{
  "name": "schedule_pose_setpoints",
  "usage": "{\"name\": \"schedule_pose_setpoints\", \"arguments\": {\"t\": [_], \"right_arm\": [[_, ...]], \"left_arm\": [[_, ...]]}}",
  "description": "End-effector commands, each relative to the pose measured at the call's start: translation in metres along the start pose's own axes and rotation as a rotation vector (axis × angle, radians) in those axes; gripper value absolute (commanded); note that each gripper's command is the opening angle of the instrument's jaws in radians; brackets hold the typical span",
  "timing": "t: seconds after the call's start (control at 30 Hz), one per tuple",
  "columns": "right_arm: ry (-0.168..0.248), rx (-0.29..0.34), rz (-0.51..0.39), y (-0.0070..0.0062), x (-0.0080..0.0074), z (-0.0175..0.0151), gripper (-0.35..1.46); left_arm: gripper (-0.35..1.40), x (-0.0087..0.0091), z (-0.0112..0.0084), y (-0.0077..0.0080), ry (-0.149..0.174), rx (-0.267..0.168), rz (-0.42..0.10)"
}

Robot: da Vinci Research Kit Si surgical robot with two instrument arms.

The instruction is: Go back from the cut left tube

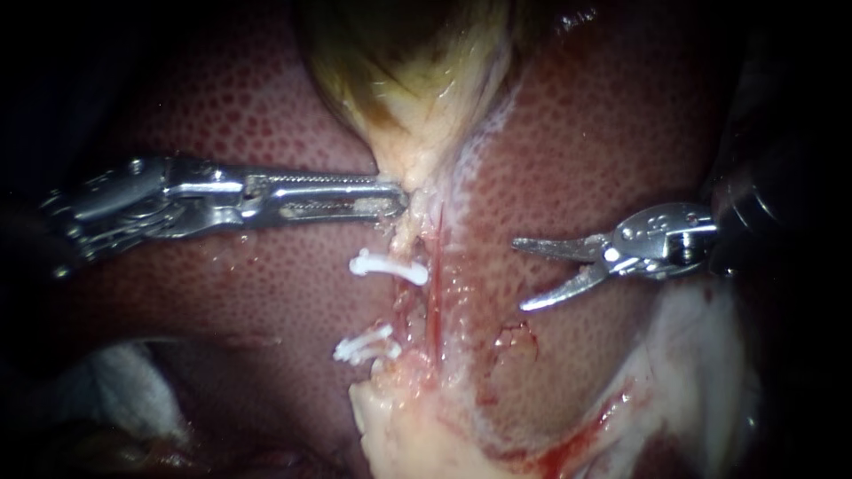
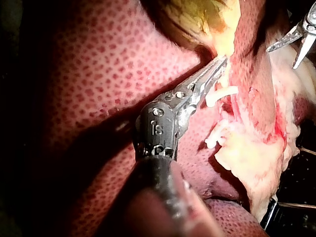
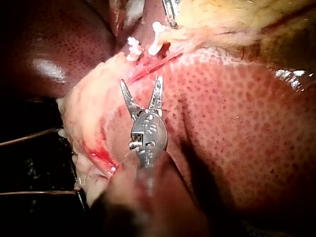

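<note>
at the left, the left instrument (image 1: 390,200) reaches in level across the liver (image 1: 222,98), its long jaws pressed together on the narrow end of the gallbladder (image 1: 417,80), pinching it. just below that grip the left tube (image 1: 404,238) runs downward, with an upper clip (image 1: 388,266) and a lower clip (image 1: 364,348) across it and the cut gap between them. a thin red right tube (image 1: 435,293) runs alongside. further right, apart from both tubes, the right instrument (image 1: 519,275) hangs over bare liver, its blades spread and holding nothing, tips pointing toward the tubes. the cut lies straight ahead of it, so i'd judge the way out is along its own shaft, rightward, where the room looks open.
</note>
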Motion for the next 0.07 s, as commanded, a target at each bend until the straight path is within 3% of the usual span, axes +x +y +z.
{"name": "schedule_pose_setpoints", "arguments": {"t": [0.03, 0.07], "right_arm": [[0.003, -0.001, 0.001, 0.0000, 0.0000, 0.0000, 1.43], [0.003, 0.002, 0.001, 0.0000, 0.0000, 0.0000, 1.43]], "left_arm": [[-0.35, 0.0000, 0.0000, 0.0000, 0.000, -0.001, 0.000], [-0.35, 0.0000, -0.0001, -0.0001, 0.000, -0.001, 0.000]]}}
